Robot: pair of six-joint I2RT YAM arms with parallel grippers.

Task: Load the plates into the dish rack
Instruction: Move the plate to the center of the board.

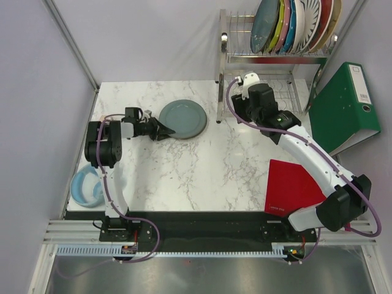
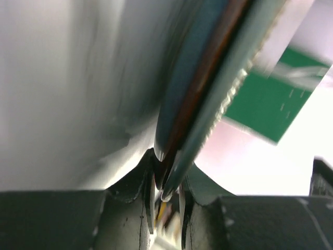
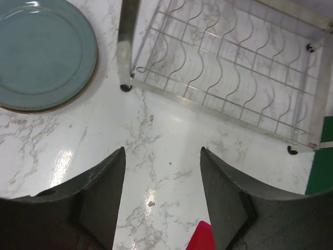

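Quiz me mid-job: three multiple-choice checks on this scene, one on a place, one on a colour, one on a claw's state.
1. Relative to the dish rack, the grey-blue plate lies: A in its upper tier; B on the marble table to its left; C behind it.
2. The binder beside the rack is: A yellow; B black; C green.
3. The right claw is: A open, holding nothing; B shut on a plate; C shut on a rack wire.

Answers: B, the top view shows it flat on the marble, left of the rack. C, its cover is plainly green. A, its wrist view shows the jaws apart with only tabletop between them.
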